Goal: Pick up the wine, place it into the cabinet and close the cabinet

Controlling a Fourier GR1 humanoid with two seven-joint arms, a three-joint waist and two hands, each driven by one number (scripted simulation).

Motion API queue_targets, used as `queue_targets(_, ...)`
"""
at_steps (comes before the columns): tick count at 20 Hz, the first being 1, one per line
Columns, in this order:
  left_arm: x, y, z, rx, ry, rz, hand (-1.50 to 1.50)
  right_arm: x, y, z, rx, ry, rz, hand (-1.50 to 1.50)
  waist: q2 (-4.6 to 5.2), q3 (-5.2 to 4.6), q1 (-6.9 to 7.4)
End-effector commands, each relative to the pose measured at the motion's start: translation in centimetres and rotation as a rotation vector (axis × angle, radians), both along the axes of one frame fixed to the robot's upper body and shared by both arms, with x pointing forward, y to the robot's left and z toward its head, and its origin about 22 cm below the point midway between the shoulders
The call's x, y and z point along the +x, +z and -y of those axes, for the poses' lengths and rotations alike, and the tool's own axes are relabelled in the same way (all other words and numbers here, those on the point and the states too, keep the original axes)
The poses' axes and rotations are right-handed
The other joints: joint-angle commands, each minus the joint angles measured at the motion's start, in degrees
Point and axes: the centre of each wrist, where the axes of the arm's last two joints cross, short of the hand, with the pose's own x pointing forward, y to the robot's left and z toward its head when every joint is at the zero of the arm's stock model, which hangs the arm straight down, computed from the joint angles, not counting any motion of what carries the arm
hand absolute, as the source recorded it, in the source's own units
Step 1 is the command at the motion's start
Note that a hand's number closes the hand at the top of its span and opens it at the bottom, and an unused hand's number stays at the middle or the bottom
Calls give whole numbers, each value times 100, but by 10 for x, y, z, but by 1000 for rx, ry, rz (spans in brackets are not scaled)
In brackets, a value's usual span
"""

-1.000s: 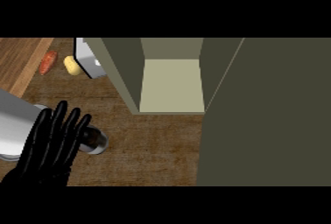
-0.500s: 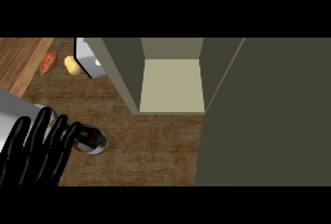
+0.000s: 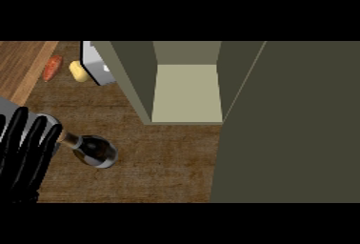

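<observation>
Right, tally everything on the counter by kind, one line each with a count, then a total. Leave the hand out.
Wine bottle: 1
Open cabinet: 1
Orange-red food item: 1
Yellow food item: 1
White and grey object, partly hidden behind the cabinet: 1
Silver container: 1
Total: 6

The wooden bench [image 3: 162, 157] carries a dark wine bottle [image 3: 95, 150] near its left edge, an open cabinet [image 3: 186, 90] toward the far edge, and orange [image 3: 52, 67] and yellow [image 3: 79, 71] items at the far left corner.
</observation>
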Motion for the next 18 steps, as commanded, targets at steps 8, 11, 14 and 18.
queue_targets(8, -1, 11, -39, -2, 64, 30, -150, -22, 24, 2, 11, -5, 40, -150, -1, -5, 0)
queue_targets(11, 9, 8, -51, -20, 82, 17, -150, -16, 17, 6, -12, -5, 26, -150, 2, -2, -7)
queue_targets(14, 0, 11, -66, -7, 72, -11, -150, -19, 20, 1, 5, -5, 45, -150, -9, -5, 20)
queue_targets(18, 28, -19, -76, -47, 85, -65, -150, -25, 27, 13, -5, -8, 29, -150, 1, -4, -19)
